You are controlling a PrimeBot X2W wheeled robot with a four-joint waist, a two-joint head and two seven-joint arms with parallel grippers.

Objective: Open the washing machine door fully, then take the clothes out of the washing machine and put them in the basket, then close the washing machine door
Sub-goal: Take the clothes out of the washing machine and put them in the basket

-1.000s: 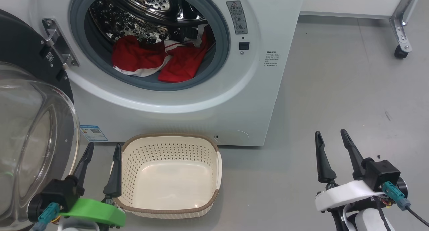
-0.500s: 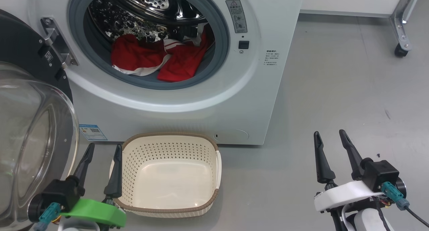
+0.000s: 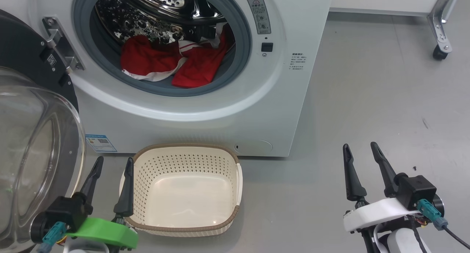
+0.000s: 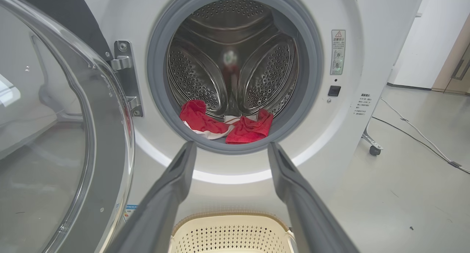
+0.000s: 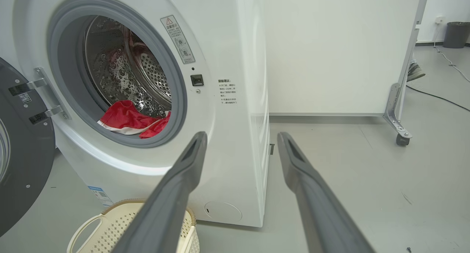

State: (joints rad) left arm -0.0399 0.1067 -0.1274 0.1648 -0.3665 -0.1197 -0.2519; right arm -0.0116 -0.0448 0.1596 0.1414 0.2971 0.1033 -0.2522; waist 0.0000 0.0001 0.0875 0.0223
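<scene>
Spread wide and empty: left gripper (image 3: 114, 159), right gripper (image 3: 360, 145). Swung open at left: washing machine door (image 3: 36, 150). Heaped at front lip of drum (image 3: 139, 21) inside washing machine (image 3: 220, 113): clothes (image 3: 172, 64). Just below on floor (image 3: 367, 80): basket (image 3: 185, 149). Likely risks: snagging fabric on grey seal (image 3: 240, 58), dropping a piece short of basket, bumping door glass with left gripper. Count: two grippers, one door, one basket, two red pieces apparently.

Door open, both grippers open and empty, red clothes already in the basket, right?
Not quite. The clothes lie in the washing machine drum; the basket is empty, as the head view shows. The door is open, and the left gripper and right gripper are open and empty.
</scene>
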